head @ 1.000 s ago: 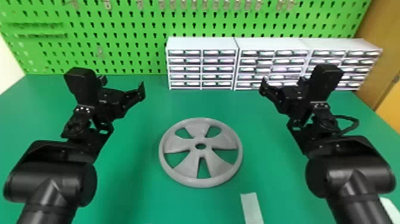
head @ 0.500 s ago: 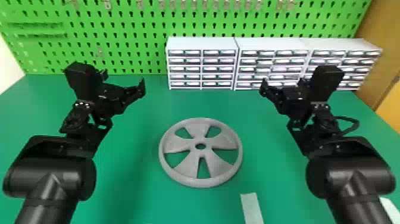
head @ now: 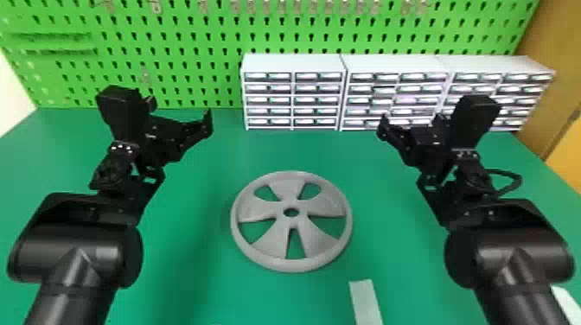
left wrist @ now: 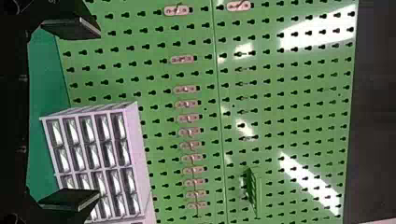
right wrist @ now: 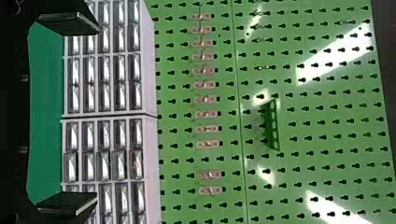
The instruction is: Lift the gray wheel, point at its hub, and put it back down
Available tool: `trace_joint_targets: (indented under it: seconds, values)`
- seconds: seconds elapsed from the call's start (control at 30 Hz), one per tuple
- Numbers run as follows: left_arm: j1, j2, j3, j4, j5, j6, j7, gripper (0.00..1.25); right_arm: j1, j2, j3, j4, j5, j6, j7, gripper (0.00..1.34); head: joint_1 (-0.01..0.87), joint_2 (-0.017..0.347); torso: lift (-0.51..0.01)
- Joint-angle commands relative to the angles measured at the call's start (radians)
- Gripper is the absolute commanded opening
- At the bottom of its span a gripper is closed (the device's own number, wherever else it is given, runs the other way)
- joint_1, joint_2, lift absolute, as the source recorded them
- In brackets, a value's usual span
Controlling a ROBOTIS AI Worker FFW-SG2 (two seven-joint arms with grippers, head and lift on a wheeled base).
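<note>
1. Head view: the gray wheel lies flat on the smooth green table, well in from its back edge and between its left and right edges. It is a matte disc with a raised round rim, five broad spokes, five openings and a small round hole in its hub. A pale, flat, straight-sided strip lies nearer the front. Along the back edge, toward the right corner, white drawer cabinets stand side by side before a green pegboard.
2. Still in the head view, the left gripper hangs over the table's back left part, the right gripper over its back right part; both are apart from the wheel.
3. Left wrist view: the left gripper is open, its flat black fingers wide apart. Metal hooks on pinkish plates line the pegboard, punched with keyhole-shaped slots.
4. Right wrist view: the right gripper is open too. A slotted green bracket sticks out from the glossy pegboard.
</note>
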Motion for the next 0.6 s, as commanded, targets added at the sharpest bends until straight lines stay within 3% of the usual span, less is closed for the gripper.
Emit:
trace_joint_targets:
  seconds: [0.0, 0.3, 0.57]
  values:
    - [0.002, 0.0, 0.001, -0.006, -0.006, 0.0, 0.0, 1.16, -0.001, 0.0, 0.004, 0.0, -0.002, 0.006, 0.0, 1.28, 0.692, 0.048, -0.088]
    - [-0.002, 0.002, -0.007, -0.008, -0.008, 0.0, 0.0, 1.16, -0.003, 0.0, 0.004, -0.033, 0.0, 0.076, 0.0, 1.28, 0.692, 0.048, -0.088]
    - [0.001, 0.002, -0.01, -0.008, -0.009, 0.001, 0.0, 1.16, -0.028, 0.0, 0.002, -0.123, 0.012, 0.3, 0.0, 1.28, 0.692, 0.048, -0.088]
